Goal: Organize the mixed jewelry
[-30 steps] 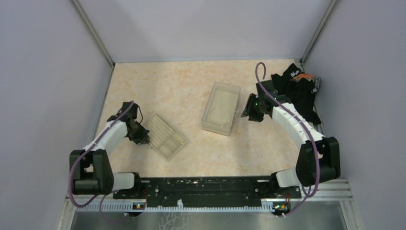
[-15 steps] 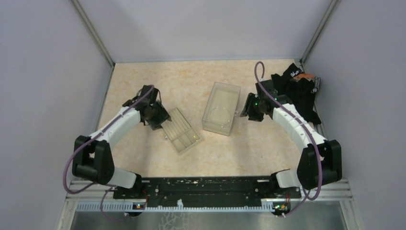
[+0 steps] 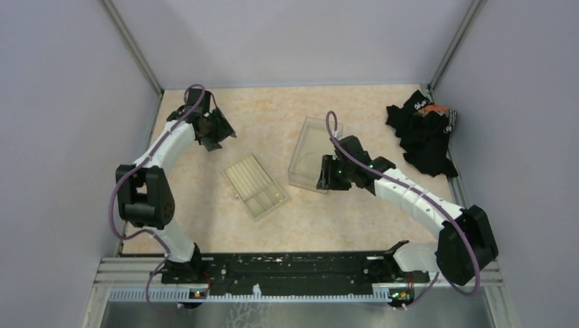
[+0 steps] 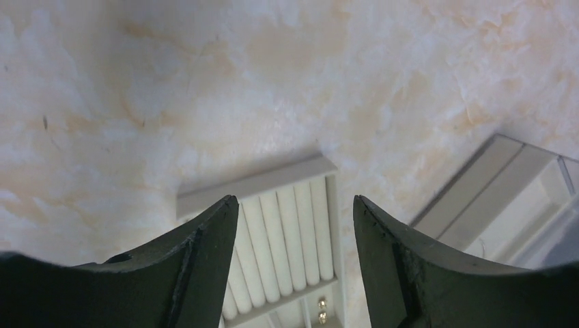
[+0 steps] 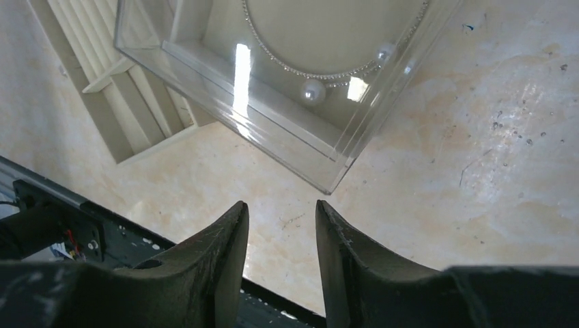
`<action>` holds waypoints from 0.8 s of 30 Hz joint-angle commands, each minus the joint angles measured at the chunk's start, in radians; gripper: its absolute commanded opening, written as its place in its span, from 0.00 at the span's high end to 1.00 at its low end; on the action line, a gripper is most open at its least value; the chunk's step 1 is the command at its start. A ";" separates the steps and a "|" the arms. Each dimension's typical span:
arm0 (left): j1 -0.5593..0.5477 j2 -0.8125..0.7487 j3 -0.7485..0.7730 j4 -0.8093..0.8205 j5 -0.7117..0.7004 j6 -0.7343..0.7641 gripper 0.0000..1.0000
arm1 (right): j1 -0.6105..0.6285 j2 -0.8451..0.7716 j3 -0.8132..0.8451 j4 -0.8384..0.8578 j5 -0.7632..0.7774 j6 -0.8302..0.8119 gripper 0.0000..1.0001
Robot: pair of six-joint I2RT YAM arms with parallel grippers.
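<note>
a: fig. 1. what do we see of materials and shapes?

b: we note a marbled beige table (image 3: 205,219). on it lies an oblong beige plastic tray (image 3: 255,186), with ridged slots at one end and small cells at the other, and beside it a clear rigid box (image 3: 308,142) with glossy walls. inside the box lies the necklace (image 5: 328,75), a thin silvery beaded chain in a loop with a round pearl (image 5: 313,90) on it. two tiny golden pieces (image 4: 321,304) sit in a tray cell.

a: and around them?

b: a crumpled black cloth heap (image 3: 423,137) lies at the far right, well apart from the box. the right gripper (image 5: 278,208) hangs by the box's near corner, and its arm hides part of the box from above. its jaws stand a narrow gap apart with nothing between them. the left gripper (image 4: 293,201) hangs near the far left corner, jaws wide and empty.

a: what differs from a second ago?

b: the tray then lay nearer the left wall with the left gripper at it — it now lies closer to the box, and that arm has drawn back. the right gripper has come from the box's right side to its near end.
</note>
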 commanded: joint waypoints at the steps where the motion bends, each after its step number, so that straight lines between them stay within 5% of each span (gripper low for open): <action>1: 0.041 0.149 0.122 0.009 0.059 0.120 0.30 | 0.022 0.090 0.017 0.113 0.048 0.040 0.61; 7: 0.081 0.296 0.175 0.009 0.138 0.214 0.32 | 0.008 0.239 0.130 0.132 0.161 0.048 0.70; 13: 0.092 0.254 -0.004 0.079 0.167 0.222 0.31 | -0.093 0.432 0.293 0.155 0.087 0.028 0.70; 18: 0.092 0.195 -0.151 0.096 0.183 0.228 0.31 | -0.094 0.531 0.462 0.085 0.064 -0.014 0.65; 24: 0.092 0.086 -0.325 0.077 0.212 0.210 0.31 | -0.005 0.429 0.396 0.070 0.063 -0.055 0.54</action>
